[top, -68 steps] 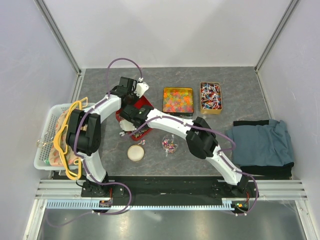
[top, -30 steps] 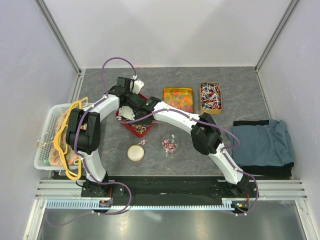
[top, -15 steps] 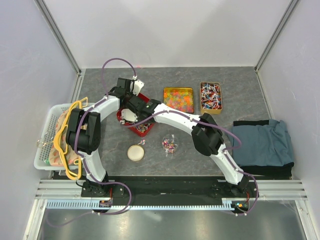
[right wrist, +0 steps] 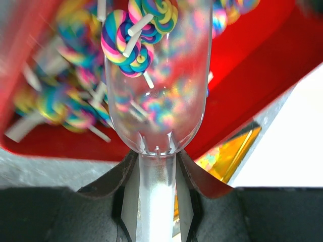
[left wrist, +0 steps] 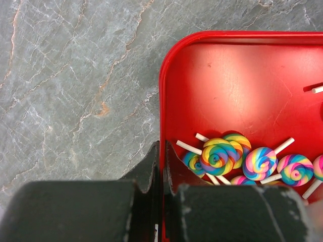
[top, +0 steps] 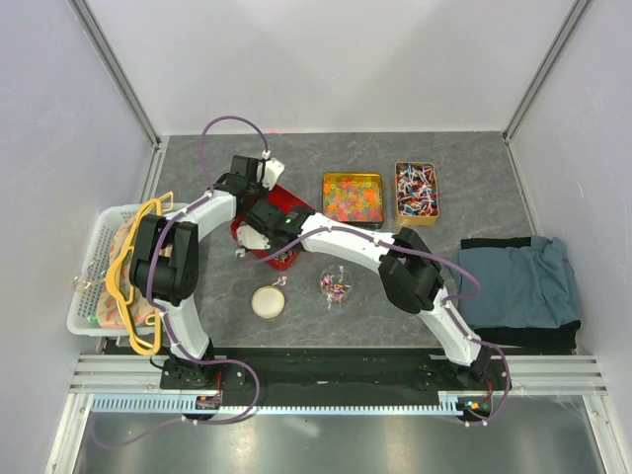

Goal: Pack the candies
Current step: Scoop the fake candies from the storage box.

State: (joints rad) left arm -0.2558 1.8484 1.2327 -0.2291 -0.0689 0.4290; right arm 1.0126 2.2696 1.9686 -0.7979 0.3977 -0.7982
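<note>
A red tray holds swirl lollipops. My left gripper is shut on the tray's left rim, one finger inside and one outside; from above it sits at the tray's far corner. My right gripper is shut on the handle of a clear plastic scoop. The scoop's bowl lies in the tray with lollipops in it. From above, the right gripper hangs over the tray. Small wrapped candies sit in a clear wrapper on the table in front of the tray.
To the right of the tray are a gold tin of orange gummies and a tin of twist-wrapped sweets. A round tan lid lies near the front. A white basket with hangers is at the left, a folded blue cloth at the right.
The right gripper with the scoop has shifted a little toward the near side of the tray. The left gripper stays shut on the rim.
</note>
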